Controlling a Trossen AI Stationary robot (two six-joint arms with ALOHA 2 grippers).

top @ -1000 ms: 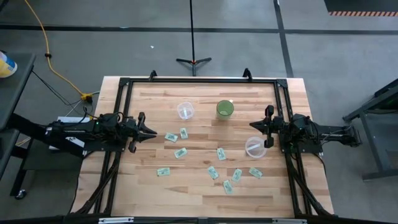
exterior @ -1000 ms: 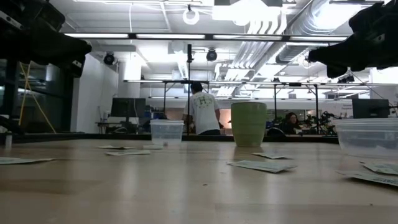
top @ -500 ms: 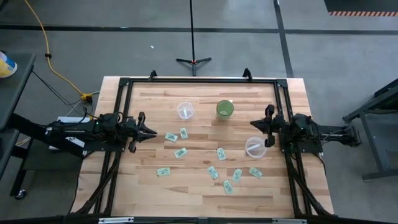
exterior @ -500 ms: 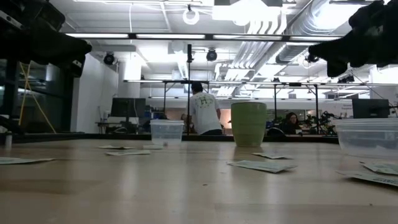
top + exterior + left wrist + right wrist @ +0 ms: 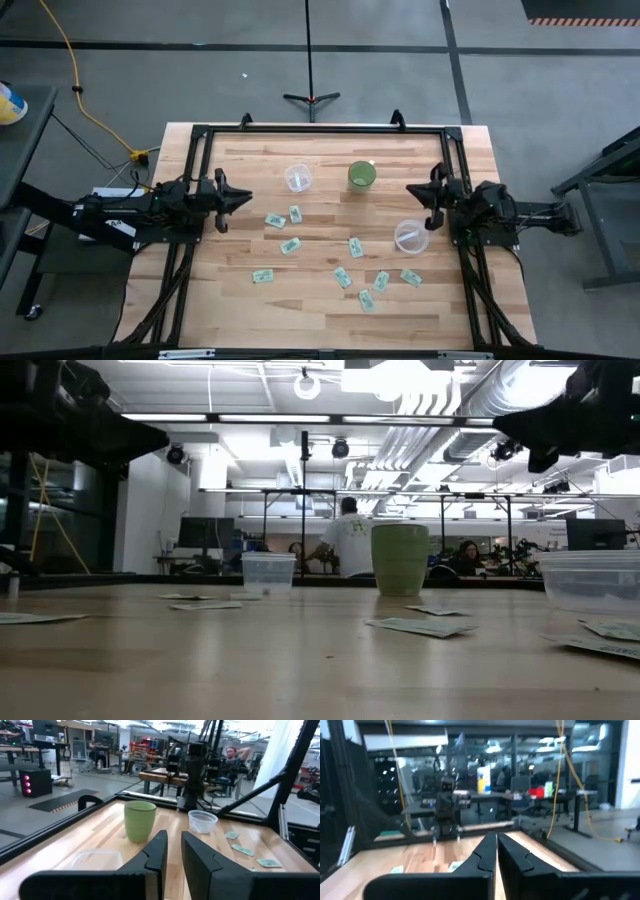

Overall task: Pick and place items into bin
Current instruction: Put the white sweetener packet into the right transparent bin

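Table was a butcher-block top inside a black frame, an arm parked at each side edge, which left the middle free for work. Nothing had been picked yet by the look of it: both arms sat raised, clear of the wood.

Left gripper hovered at the left edge, aimed across the table, fingers nearly together with a thin gap, holding nothing. Right gripper hovered at the right edge, high over the table; its fingers were pressed almost closed, also empty.

Three containers stood upright in the far half: a green cup mid-table, a clear cup to its left, and the clear tub by the right arm. Which one was the bin I couldn't tell; the tub looked likeliest, being widest and closest to the packets.

The packets lay flat and loose on the wood, about ten, scattered from near the left gripper toward the right front, none in any container. Thin and flat to the surface, so I'd judge they'd need a pinch at an edge.
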